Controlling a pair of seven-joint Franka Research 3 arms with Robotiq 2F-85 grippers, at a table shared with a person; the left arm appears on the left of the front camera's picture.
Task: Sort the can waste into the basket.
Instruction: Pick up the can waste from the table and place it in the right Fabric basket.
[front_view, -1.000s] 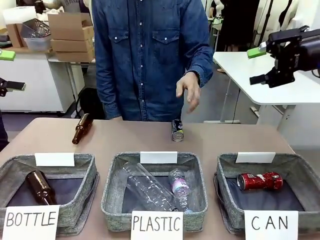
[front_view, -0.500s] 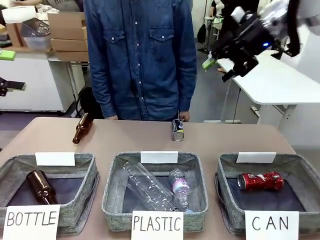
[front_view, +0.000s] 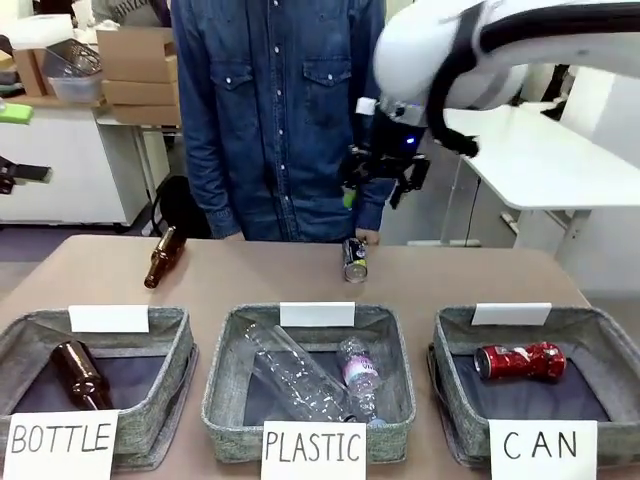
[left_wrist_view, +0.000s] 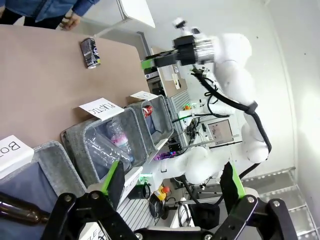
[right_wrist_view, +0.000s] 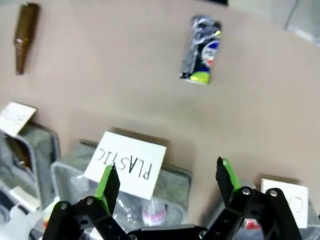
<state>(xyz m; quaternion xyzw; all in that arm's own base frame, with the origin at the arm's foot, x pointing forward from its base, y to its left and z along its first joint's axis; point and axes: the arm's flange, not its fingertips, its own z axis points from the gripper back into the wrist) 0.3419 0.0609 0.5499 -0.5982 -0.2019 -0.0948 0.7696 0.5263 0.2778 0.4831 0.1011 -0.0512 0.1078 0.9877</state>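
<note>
Could tip the dark can (front_view: 354, 260) mid-frame or bump the person's hand (front_view: 366, 238), seemingly just behind it, dropping the wide-open right gripper (front_view: 375, 195) too fast

glossy white arm (front_view: 430, 45), black jaws (green pads (right_wrist_view: 108, 183))

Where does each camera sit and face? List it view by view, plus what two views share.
Front: fixed on the robot's side, facing the person across the table; the open right tool hangs above the table.
Left wrist: on the left arm, rolled sideways, looking past its open left tool at the baskets and right arm.
Right wrist: looking down between its own fingers at the PLASTIC sign.
Shared: all three show the dark can.
</note>
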